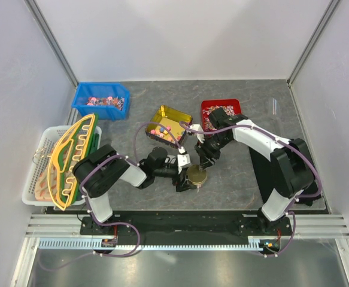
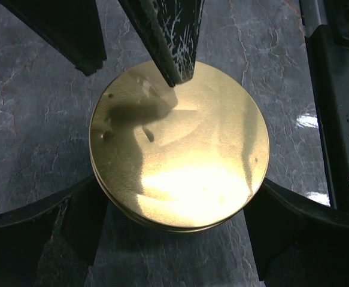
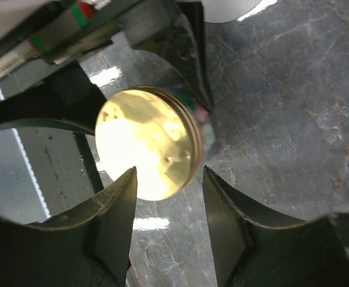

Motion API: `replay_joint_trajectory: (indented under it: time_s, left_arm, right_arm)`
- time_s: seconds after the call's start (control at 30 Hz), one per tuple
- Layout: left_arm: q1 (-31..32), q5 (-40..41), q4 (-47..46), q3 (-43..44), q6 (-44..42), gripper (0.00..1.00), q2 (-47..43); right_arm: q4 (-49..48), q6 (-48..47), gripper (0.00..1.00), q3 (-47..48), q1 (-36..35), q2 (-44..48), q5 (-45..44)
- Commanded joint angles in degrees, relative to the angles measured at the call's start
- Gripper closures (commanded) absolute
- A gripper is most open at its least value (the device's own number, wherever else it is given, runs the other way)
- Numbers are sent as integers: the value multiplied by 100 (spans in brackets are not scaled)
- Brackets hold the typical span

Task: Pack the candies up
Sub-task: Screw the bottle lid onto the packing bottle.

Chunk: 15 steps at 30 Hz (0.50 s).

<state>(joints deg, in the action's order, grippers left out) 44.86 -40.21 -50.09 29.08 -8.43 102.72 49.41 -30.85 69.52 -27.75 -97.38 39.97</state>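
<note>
A clear round jar with its gold lid on stands on the grey table in front of both arms. My left gripper [image 2: 180, 200] reaches in from the left, its two jaws pressed against opposite sides of the jar. My right gripper [image 3: 168, 173] hovers just above the jar [image 3: 147, 143], partly open with nothing between its fingers. One of its fingertips [image 2: 174, 66] is at the lid's far edge. The candies [image 1: 160, 128], small and mixed in colour, lie in an open tin, gold inside, behind the jar.
A blue bin [image 1: 84, 101] of wrapped sweets stands at the back left and a red bin [image 1: 209, 107] of wrapped sweets at the back, under the right arm. A white basket [image 1: 33, 179] with yellow and green plastic hangers is at the left. A black mat [image 1: 263, 173] lies at the right.
</note>
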Motion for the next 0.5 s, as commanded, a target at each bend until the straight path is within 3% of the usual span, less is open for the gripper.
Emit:
replay_joint_trajectory:
  time_s: [0.0,0.47]
  left_arm:
    - [84,355,122,238,-62,9,196]
    - [181,408,359,335,-230,9,240]
  right_arm:
    - [210,-79,46,369,-3,9,600]
    - [-291,158,49,62,-29,27,161]
